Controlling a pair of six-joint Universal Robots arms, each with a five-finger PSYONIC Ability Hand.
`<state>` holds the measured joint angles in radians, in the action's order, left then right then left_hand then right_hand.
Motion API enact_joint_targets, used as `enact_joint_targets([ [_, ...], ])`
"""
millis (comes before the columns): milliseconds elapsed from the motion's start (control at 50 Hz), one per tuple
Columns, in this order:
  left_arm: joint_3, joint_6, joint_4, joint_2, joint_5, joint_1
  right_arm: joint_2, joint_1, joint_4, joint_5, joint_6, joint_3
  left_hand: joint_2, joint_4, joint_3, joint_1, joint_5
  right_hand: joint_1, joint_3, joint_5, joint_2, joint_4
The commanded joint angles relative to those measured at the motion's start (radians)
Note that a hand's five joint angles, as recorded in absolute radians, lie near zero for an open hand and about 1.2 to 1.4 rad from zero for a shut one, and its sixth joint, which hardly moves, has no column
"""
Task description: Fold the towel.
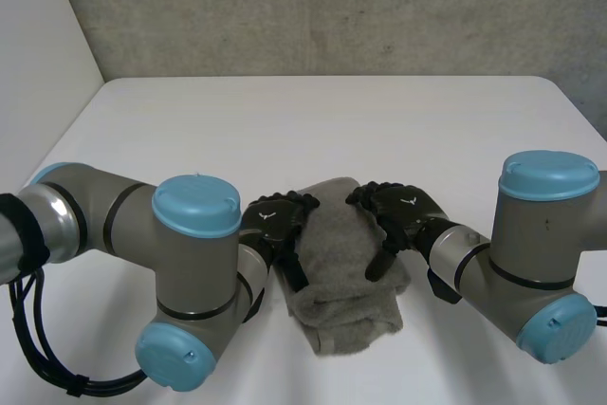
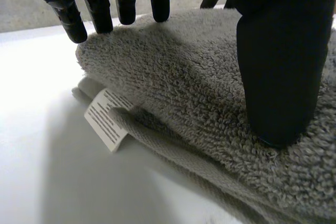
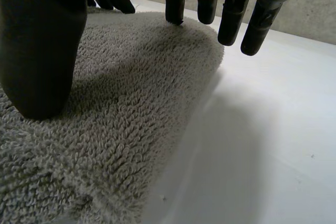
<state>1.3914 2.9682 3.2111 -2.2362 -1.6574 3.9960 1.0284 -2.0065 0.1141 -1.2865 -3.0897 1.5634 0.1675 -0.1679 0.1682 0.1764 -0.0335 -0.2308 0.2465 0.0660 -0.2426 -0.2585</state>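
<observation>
I see the grey towel [image 1: 346, 272] folded, lying close in btw both arms on the white desk [image 1: 313, 120]. Left hand [image 1: 275, 225] sits on its left edge and right hand [image 1: 403, 215] on its right edge. Both are relaxed w/ fingers loose, thumbs down on the pile, gripping nothing.

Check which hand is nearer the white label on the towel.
Left. The left hand rests on the towel over the edge where the label sticks out; the right hand rests on the towel's opposite side, away from it.
</observation>
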Motion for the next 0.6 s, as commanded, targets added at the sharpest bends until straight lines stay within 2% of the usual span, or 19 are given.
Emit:
enact_joint_targets([
  [20, -0.025, 0.002, -0.011, 0.076, -0.005, 0.009, 0.060, 0.000, -0.001, -0.010, 0.011, -0.013, 0.011, -0.010, 0.010, 0.002, 0.030, 0.056, -0.072, -0.066, 0.068, 0.084],
  [100, -0.035, 0.005, -0.019, 0.173, -0.005, 0.018, 0.131, 0.008, -0.001, -0.037, 0.010, -0.022, 0.011, -0.010, 0.010, 0.002, 0.030, 0.056, -0.072, -0.066, 0.068, 0.084],
  [140, -0.046, 0.009, -0.027, 0.224, -0.005, 0.028, 0.215, 0.034, -0.005, -0.092, 0.008, -0.039, 0.008, -0.007, 0.007, -0.001, 0.033, 0.056, -0.072, -0.066, 0.068, 0.084],
  [160, -0.063, 0.017, -0.043, 0.272, -0.004, 0.046, 0.216, 0.034, -0.005, -0.093, 0.008, -0.039, 0.011, -0.010, 0.010, 0.002, 0.030, 0.056, -0.072, -0.066, 0.068, 0.084],
  [200, -0.086, 0.025, -0.080, 0.336, -0.005, 0.074, 0.303, 0.064, -0.020, -0.163, 0.011, -0.063, 0.011, -0.010, 0.010, 0.002, 0.030, 0.056, -0.072, -0.066, 0.068, 0.084],
  [240, -0.144, 0.044, -0.189, 0.433, -0.007, 0.138, 0.347, 0.086, -0.039, -0.197, 0.013, -0.084, 0.011, -0.010, 0.010, 0.002, 0.030, 0.056, -0.072, -0.066, 0.068, 0.084],
  [300, -0.178, 0.052, -0.251, 0.469, -0.008, 0.173, 0.418, 0.141, -0.095, -0.240, 0.017, -0.133, 0.011, -0.010, 0.010, 0.002, 0.030, 0.056, -0.072, -0.066, 0.068, 0.084],
  [340, -0.231, 0.055, -0.373, 0.516, -0.007, 0.244, 0.444, 0.167, -0.131, -0.249, 0.022, -0.164, 0.011, -0.010, 0.010, 0.002, 0.030, 0.056, -0.072, -0.066, 0.068, 0.084],
  [360, -0.232, 0.055, -0.373, 0.517, -0.007, 0.244, 0.458, 0.187, -0.172, -0.249, 0.025, -0.193, 0.011, -0.010, 0.010, 0.002, 0.030, 0.056, -0.072, -0.066, 0.068, 0.084],
  [400, -0.259, 0.057, -0.457, 0.536, -0.004, 0.285, 0.469, 0.199, -0.210, -0.249, 0.028, -0.219, 0.011, -0.010, 0.010, 0.002, 0.030, 0.056, -0.072, -0.066, 0.068, 0.084],
  [520, -0.264, 0.058, -0.493, 0.546, -0.001, 0.296, 0.473, 0.203, -0.312, -0.241, 0.032, -0.264, 0.011, -0.010, 0.010, 0.002, 0.030, 0.056, -0.072, -0.066, 0.068, 0.084],
  [600, -0.264, 0.060, -0.499, 0.546, 0.002, 0.296, 0.473, 0.201, -0.318, -0.241, 0.043, -0.263, 0.017, -0.016, 0.016, 0.008, 0.024, 0.056, -0.072, -0.066, 0.068, 0.084],
])
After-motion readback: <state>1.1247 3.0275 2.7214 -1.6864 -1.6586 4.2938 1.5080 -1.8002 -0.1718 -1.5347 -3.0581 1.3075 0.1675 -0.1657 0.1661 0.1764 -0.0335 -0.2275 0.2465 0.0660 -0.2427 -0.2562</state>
